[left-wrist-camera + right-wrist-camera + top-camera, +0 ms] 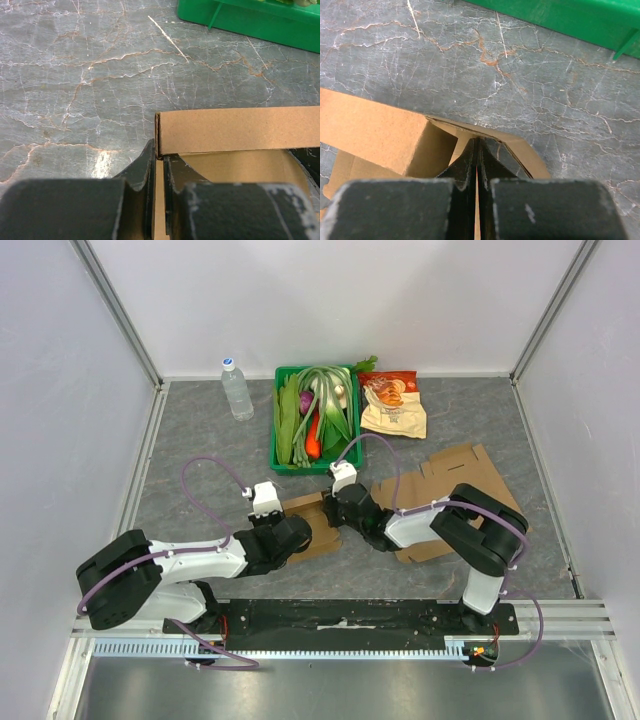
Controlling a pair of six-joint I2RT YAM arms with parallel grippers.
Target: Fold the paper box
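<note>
The brown paper box (455, 490) lies partly folded on the grey table, its back wall raised between the two arms. My left gripper (290, 536) is shut on an upright side wall of the box (235, 130) at its corner, a thin cardboard edge between the fingers (145, 170). My right gripper (345, 512) is shut on another cardboard wall (375, 130), its fingertips (470, 160) pressed together at a folded corner flap (520, 150). The two grippers sit close together at the box's two back corners.
A green crate (288, 455) of vegetables stands just behind the grippers and shows in both wrist views (260, 20) (570, 20). A water bottle (236, 388) stands at the back left. A snack bag (392, 405) lies at the back right.
</note>
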